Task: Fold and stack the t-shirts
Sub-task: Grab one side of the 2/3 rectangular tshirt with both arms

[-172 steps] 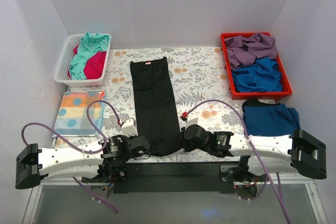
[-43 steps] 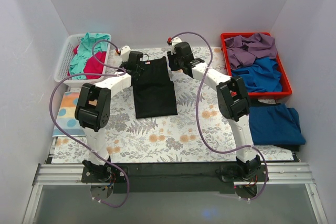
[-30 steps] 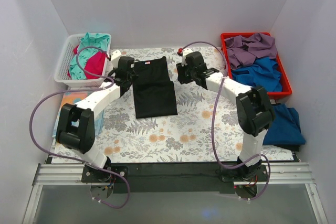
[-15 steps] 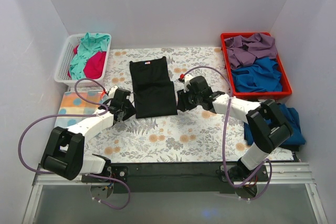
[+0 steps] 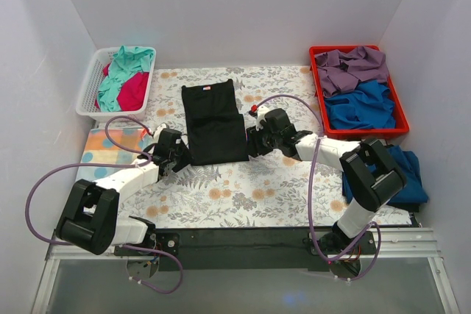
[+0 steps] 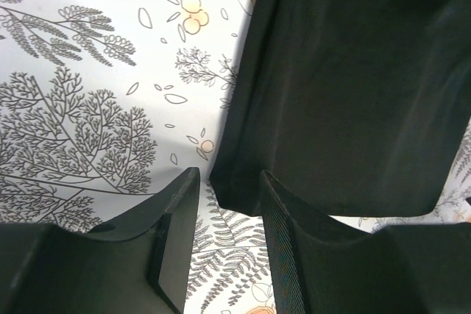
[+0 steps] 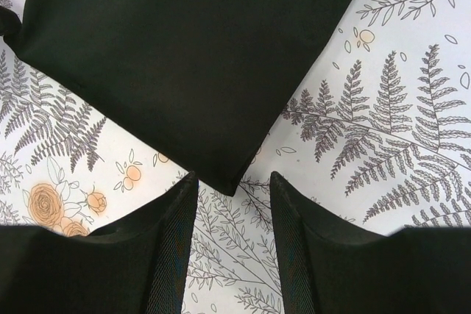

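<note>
A black t-shirt point(image 5: 214, 124) lies partly folded on the floral sheet, with its pale neck label point(image 5: 207, 87) at the far end. My left gripper point(image 5: 180, 157) is open at the shirt's near left corner point(image 6: 224, 195), which sits just between the fingertips point(image 6: 184, 196). My right gripper point(image 5: 252, 145) is open at the near right corner point(image 7: 229, 185). Neither holds cloth. A folded dark blue t-shirt point(image 5: 408, 174) lies at the right, partly behind the right arm. Teal point(image 5: 132, 60) and magenta point(image 5: 133, 90) t-shirts fill the white basket.
The white basket point(image 5: 87, 97) stands at the back left. A red bin point(image 5: 397, 126) with purple and blue clothes stands at the back right. A pale dotted cloth point(image 5: 107, 148) lies left of the left arm. Purple cables loop over both arms.
The long black shirt has had its near end folded up. In the last second both grippers drew back from its far end to its near corners, and their jaws widened.
</note>
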### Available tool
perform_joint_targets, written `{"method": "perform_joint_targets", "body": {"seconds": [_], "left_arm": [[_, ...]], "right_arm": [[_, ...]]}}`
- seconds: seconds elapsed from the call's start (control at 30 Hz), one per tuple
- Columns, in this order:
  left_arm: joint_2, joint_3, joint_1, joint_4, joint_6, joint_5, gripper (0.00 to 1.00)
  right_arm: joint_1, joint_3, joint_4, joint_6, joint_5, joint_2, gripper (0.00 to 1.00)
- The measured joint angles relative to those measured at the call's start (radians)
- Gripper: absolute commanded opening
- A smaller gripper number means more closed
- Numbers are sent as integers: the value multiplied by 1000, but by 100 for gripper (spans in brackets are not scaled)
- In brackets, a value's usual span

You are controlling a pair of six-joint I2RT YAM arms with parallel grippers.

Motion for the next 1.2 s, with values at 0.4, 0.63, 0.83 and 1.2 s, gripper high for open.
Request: {"method": "perform_joint_targets", "body": {"seconds": [0.4,0.63,0.83,1.2], "left_arm": [[21,-11,0,37,4,36,38],[-146,-58,0,39,-2,39,39],[-194,-14,0,33,16,47,39],[6,-11,0,21,27,80,42]], "right_arm": [[0,-15,45,19,-31,34,50],[0,-34,55,27,-50,40,50],[0,-34,58,32,-58,43,50],[0,-42,77,49,-68,45,50]]}}
